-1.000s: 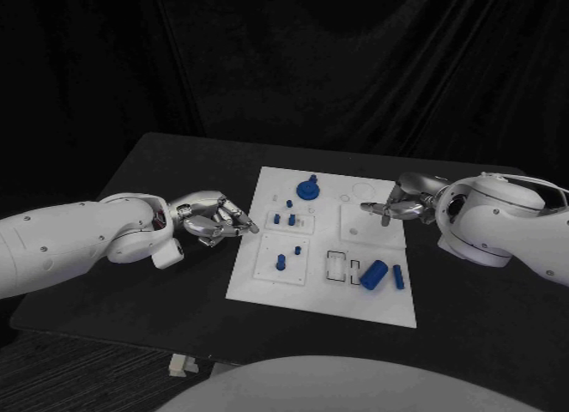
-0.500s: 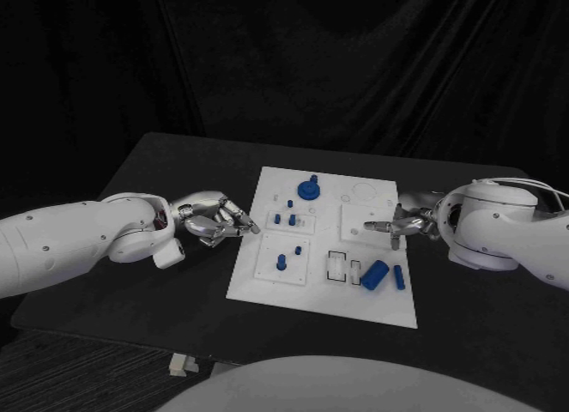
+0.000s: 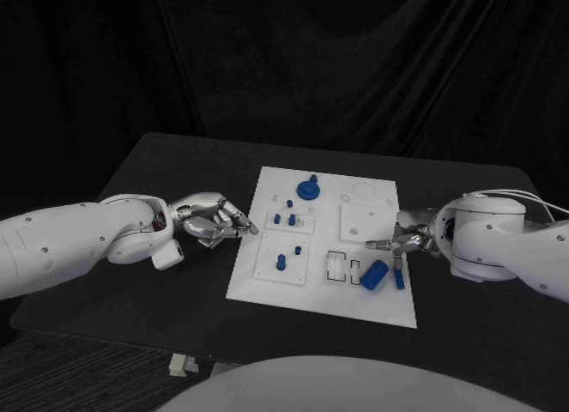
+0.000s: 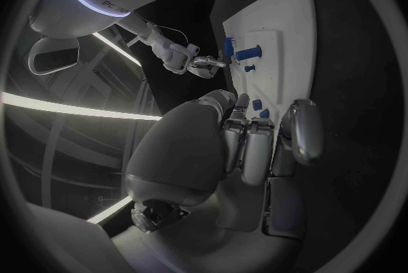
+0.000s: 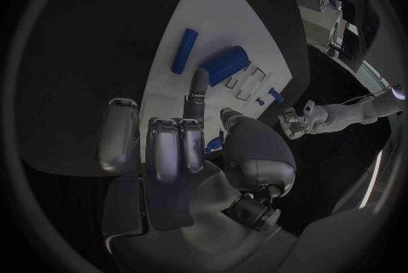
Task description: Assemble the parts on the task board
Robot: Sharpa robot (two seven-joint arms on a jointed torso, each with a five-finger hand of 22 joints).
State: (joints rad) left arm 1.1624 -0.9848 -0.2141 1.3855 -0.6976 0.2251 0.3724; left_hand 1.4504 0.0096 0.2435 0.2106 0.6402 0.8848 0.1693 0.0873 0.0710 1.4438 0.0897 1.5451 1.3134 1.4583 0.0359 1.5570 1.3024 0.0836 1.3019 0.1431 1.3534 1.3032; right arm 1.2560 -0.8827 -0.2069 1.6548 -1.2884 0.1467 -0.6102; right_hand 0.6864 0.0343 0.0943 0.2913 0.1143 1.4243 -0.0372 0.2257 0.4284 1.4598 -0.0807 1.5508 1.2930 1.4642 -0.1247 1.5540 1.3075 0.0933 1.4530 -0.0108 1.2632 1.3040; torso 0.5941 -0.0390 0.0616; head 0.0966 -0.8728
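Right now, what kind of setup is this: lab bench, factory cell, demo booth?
Most likely a lab test bench: a black table ringed by a black curtain, with one white task board carrying small blue parts.

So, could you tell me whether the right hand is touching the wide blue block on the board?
Apart. In the head view, white board shows between the right hand and its extended finger and the wide blue block.

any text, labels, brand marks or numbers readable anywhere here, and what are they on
No text can be read.
Right arm's white casing: a short dark marking, too small and blurred to read.
Task board: black outlines around the slots, no words or numbers.
Blue parts: no marks visible.
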